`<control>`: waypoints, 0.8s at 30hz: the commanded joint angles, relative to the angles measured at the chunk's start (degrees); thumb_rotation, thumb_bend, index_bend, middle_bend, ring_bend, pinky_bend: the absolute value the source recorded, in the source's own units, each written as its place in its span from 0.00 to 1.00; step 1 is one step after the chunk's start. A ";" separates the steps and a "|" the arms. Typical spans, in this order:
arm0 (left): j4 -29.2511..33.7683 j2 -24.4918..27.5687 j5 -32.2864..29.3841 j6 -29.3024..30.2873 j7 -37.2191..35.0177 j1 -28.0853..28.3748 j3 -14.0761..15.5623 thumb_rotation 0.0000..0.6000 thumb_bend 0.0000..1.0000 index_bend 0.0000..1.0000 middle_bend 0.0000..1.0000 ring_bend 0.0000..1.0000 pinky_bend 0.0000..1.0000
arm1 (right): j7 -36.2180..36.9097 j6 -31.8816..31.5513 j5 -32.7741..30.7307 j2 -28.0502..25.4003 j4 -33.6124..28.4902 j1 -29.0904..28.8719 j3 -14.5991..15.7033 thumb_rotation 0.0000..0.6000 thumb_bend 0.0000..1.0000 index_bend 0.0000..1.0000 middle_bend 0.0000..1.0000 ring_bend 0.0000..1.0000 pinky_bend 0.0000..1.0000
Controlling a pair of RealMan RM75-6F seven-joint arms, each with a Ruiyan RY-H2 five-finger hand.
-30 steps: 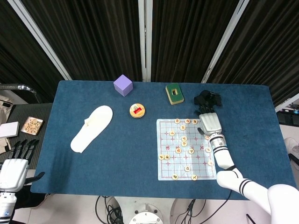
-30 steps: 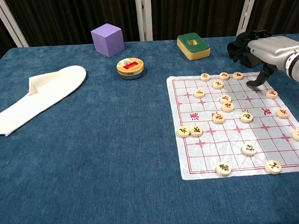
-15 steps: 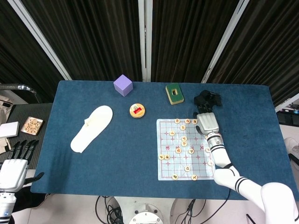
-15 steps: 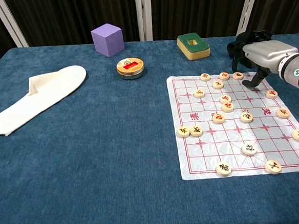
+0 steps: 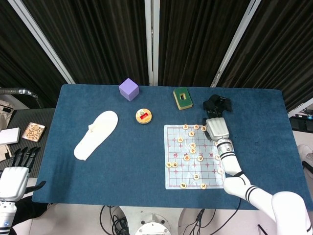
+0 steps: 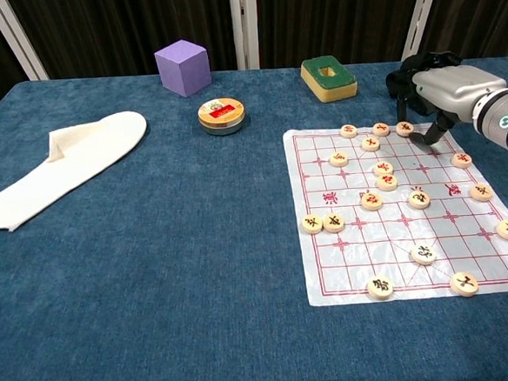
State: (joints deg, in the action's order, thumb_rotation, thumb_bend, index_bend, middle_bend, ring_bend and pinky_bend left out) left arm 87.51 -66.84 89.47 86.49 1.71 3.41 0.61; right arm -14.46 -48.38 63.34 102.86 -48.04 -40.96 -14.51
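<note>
A white paper chess board (image 6: 347, 271) with several round wooden pieces lies on the blue table; its bare corner (image 5: 171, 182) shows in the head view. My right hand (image 6: 443, 90) (image 5: 216, 128) is down at the board's far right corner, fingers pointing nearly level. Its fingertips (image 6: 399, 113) stand on either side of the corner piece (image 6: 404, 128), which lies flat on the board. I cannot tell whether they touch it. My left hand (image 5: 13, 176) hangs off the table's near left corner, fingers spread, holding nothing.
A white slipper (image 6: 61, 167) lies at the left. A purple cube (image 6: 183, 67), a round tin (image 6: 222, 115) and a green-topped sponge (image 6: 329, 76) stand along the far side. A small tray of pieces (image 5: 33, 131) sits off the table at left.
My right hand has shifted slightly left and its fingertips have come down around the far right corner piece. The left hand has stayed still.
</note>
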 commanded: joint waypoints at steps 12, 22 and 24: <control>0.17 -0.31 -0.14 -0.52 0.42 0.16 0.02 1.00 0.01 0.03 0.08 0.00 0.05 | 1.81 -8.87 7.44 -8.33 -14.46 5.86 5.04 1.00 0.30 0.52 0.05 0.00 0.00; 0.05 -0.61 0.02 -0.46 0.49 0.13 0.08 1.00 0.01 0.03 0.08 0.00 0.05 | -1.56 -12.40 11.45 -12.44 -22.25 10.12 10.48 1.00 0.30 0.54 0.04 0.00 0.00; 0.03 -0.64 0.05 -0.44 0.46 0.10 0.11 1.00 0.01 0.03 0.08 0.00 0.05 | -1.66 -12.47 11.57 -12.60 -22.81 10.56 10.88 1.00 0.30 0.54 0.04 0.00 0.00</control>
State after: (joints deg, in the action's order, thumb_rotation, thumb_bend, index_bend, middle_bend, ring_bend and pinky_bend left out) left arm 87.54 -67.48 89.52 86.05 2.17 3.51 0.73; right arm -16.00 -60.75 74.78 90.38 -70.70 -30.56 -3.78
